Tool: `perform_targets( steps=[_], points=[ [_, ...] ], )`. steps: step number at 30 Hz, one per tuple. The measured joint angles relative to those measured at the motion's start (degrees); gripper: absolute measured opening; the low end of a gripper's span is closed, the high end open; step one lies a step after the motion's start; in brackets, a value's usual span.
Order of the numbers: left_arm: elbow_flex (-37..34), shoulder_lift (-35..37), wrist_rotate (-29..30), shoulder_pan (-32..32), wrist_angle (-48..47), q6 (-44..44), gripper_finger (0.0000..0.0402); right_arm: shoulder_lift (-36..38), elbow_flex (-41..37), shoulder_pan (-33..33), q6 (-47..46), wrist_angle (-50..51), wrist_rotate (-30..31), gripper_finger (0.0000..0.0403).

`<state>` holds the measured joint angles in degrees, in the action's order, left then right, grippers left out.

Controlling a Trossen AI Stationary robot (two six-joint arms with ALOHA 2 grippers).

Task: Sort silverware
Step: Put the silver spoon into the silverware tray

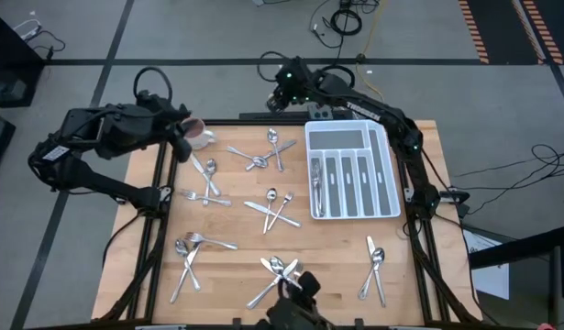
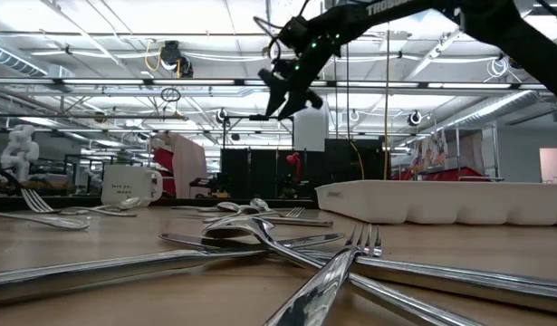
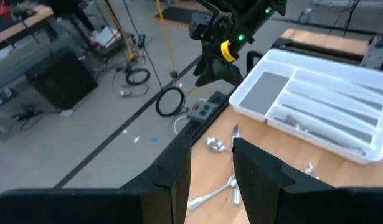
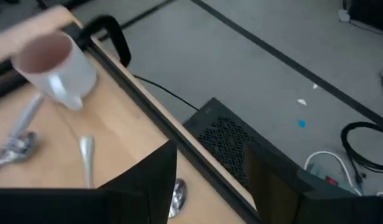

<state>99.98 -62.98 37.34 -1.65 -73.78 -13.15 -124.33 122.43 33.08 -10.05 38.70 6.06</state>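
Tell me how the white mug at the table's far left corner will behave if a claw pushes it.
The white mug looks rigid and probably ceramic, so it should slide rather than flex. Standing upright in the low view, it may tip if pushed near its rim. Its side handle would likely make it turn when nudged off-centre.

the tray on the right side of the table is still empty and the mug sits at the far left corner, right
Not quite. The tray is not empty: the high view shows one fork already in its leftmost slot. The mug does sit at the far left corner.
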Motion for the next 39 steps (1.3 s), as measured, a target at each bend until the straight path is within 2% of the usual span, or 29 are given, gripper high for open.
perform_targets(
  steps=[4, 8, 12, 15, 21, 26, 32, 36, 39],
  points=[
    [0.00, 0.50, 0.01, 0.00, -2.55, -2.77, 0.0125, -4.84, -0.09, 1.17, -4.77, 0.83, -1.15, 0.0174],
    [0.00, 1.05, 0.01, 0.00, -3.61, -4.34, 0.0125, -7.90, -0.08, 2.84, -11.18, 0.37, -6.20, 0.0174],
    [0.00, 1.77, -0.02, 0.00, -3.92, -6.12, 0.0125, -10.33, -0.07, 3.36, -13.84, 0.30, -8.67, 0.0174],
    [0.00, 2.08, -0.28, 0.00, -4.14, -7.75, 0.0125, -10.95, -0.09, 3.46, -16.33, 0.27, -12.90, 0.0174],
    [0.00, 1.95, -0.89, 0.00, -5.02, -9.08, 0.0125, -10.77, -0.04, 3.21, -14.07, 0.87, -13.57, 0.0174],
    [0.00, 1.92, -1.09, 0.00, -4.94, -9.07, 0.0125, -10.77, -0.04, 3.46, -11.92, 4.72, -18.15, 0.0174],
    [0.00, 1.61, -1.11, 0.00, -4.79, -11.30, 0.0125, -11.26, -0.02, 3.32, -7.36, 7.22, -18.60, 0.0174],
    [0.00, 1.08, -1.27, 0.00, -4.72, -13.59, 0.0125, -11.65, -0.09, 3.11, -7.17, 10.16, -21.10, 0.0174],
    [-1.54, 0.42, -1.88, 0.00, -1.45, -15.07, 0.0125, -10.98, -0.09, 2.83, -5.95, 13.27, -26.76, 0.0174]
  ],
)
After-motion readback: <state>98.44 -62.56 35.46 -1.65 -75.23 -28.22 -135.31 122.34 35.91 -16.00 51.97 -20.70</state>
